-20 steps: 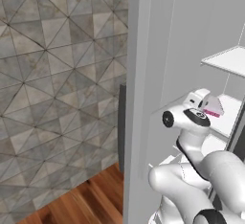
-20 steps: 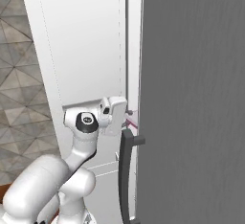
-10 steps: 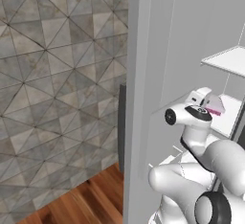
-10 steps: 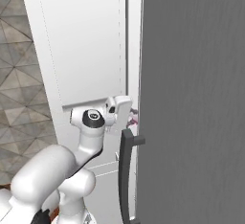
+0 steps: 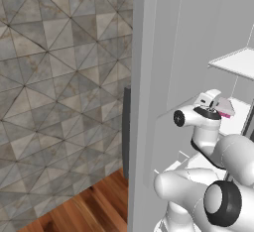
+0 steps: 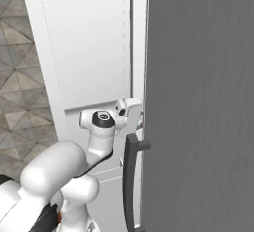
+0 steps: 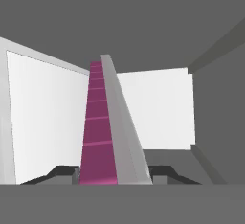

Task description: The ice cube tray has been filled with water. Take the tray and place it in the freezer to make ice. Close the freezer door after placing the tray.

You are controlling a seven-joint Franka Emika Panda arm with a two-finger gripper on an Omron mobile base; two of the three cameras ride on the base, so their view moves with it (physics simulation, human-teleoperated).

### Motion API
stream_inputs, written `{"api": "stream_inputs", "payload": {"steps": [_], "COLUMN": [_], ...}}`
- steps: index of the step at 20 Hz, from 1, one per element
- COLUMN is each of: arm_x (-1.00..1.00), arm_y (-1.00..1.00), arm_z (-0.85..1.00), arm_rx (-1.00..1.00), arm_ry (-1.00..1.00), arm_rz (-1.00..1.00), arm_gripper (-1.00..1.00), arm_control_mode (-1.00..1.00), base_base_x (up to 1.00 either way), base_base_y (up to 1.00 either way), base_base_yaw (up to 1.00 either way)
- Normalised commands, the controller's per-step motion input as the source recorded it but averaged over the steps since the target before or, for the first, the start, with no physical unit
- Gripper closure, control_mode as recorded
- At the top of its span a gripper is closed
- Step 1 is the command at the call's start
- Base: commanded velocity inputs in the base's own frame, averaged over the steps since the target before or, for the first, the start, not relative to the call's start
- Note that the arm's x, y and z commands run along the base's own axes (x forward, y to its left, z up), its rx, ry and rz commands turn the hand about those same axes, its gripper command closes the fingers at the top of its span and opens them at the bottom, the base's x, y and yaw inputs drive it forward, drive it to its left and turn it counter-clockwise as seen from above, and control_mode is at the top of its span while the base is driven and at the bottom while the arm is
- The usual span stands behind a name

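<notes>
The tool (image 7: 115, 173) is pinching the ice cube tray (image 7: 103, 127) by its near end, jaws closed on it, carrying it inside the open freezer (image 5: 188, 42) above a white shelf (image 5: 238, 62), presumably for setting down flat.

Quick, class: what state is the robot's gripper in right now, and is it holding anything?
Gripper: closed on the ice cube tray, which stands on edge between its fingertips, pointing into the freezer.

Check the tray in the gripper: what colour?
The ice cube tray is magenta-pink with a pale grey rim, clearest in the hand view.
</notes>
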Motion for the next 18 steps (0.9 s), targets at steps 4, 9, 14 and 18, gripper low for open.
{"api": "stream_inputs", "payload": {"steps": [4,9,14,18], "arm_x": [0.22,0.15,0.11,0.15], "arm_y": [-0.12,-0.11,-0.09,-0.06], "arm_z": [-0.12,-0.13,-0.19,-0.21], "arm_rx": [0.0,0.0,0.0,0.0], "arm_ry": [0.0,0.0,0.0,0.0], "arm_rz": [0.0,0.0,0.0,0.0], "arm_gripper": [1.0,1.0,1.0,1.0], "arm_control_mode": [-1.0,-1.0,-1.0,-1.0], "base_base_x": [0.0,0.0,0.0,0.0], "base_base_y": [0.0,0.0,0.0,0.0], "base_base_yaw": [0.0,0.0,0.0,0.0]}}
